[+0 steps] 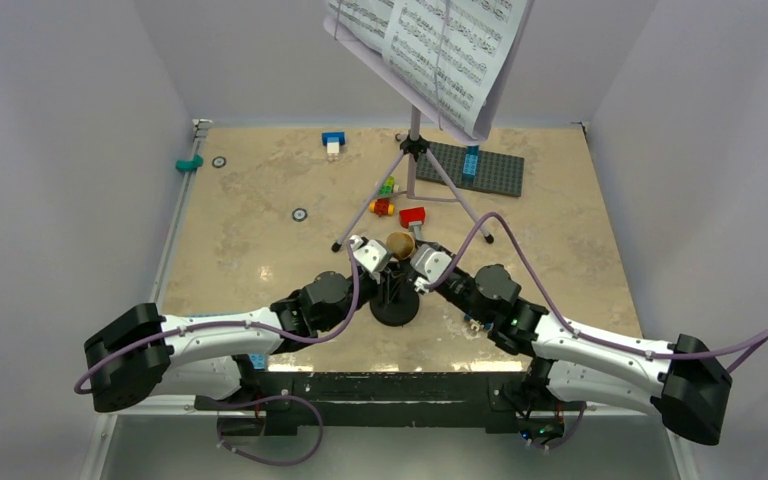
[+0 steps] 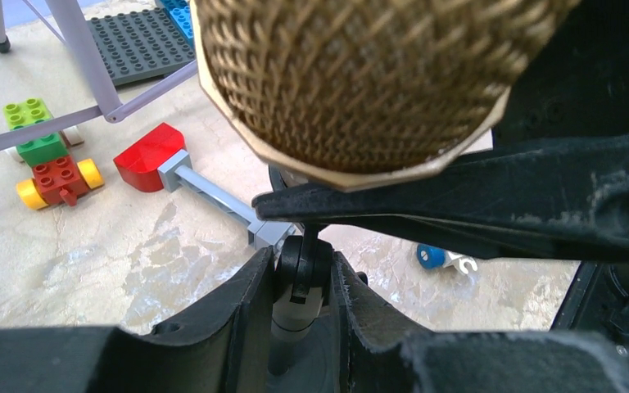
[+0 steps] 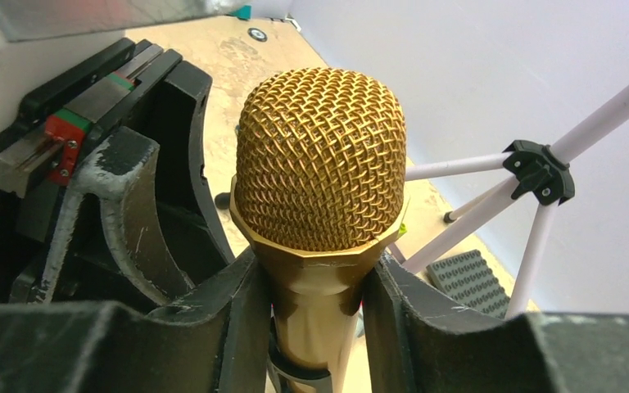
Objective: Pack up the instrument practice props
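Right claw (image 3: 315, 327) grips gold microphone (image 3: 319, 164); sheet-music pages (image 1: 412, 45) unreadable

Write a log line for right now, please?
left hand: grips black mic stand | right hand: grips gold microphone | music stand: upright

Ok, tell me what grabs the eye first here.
The gold mic stands at centre front, upright on a black mic stand. The right gripper is clamped on its handle and the left gripper on the joint beneath it. Behind them the lavender music stand towers at the back, with sheet music on its desk.
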